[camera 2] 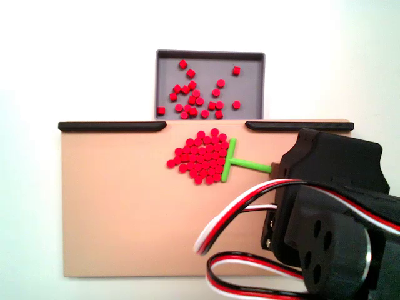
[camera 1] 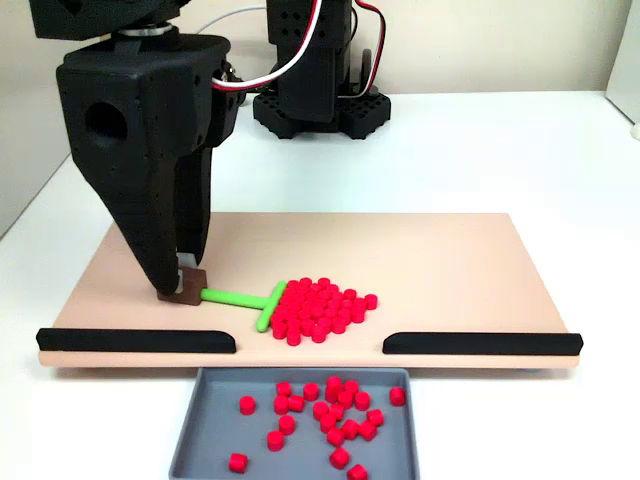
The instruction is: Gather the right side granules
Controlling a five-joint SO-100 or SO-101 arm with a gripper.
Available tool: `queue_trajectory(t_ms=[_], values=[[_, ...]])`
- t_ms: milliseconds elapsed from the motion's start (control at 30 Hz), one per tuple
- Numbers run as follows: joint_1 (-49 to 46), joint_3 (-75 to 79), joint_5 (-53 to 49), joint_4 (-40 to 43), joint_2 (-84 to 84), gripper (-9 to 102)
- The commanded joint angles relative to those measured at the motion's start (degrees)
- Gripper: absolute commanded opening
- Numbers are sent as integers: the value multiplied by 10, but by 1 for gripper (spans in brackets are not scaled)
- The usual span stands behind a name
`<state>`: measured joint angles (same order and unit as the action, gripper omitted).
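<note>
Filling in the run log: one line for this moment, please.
end effector: shut on green T-shaped stick | stick head against granules | loose pellets in gray tray

surface: white table (camera 1: 480,150), smooth and matte | backdrop: pale cream wall (camera 1: 480,40) along the table's far edge in a fixed view | left edge: greyish side wall or panel (blurred, cannot tell which) | light: soft, even, faint shadows
</note>
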<state>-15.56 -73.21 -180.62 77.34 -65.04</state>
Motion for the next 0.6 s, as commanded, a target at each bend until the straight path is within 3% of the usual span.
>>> queue_trajectory(t_ms=[0,567], values=[[8,5,8,4,-3,0],[3,10,6,14,-11,0]])
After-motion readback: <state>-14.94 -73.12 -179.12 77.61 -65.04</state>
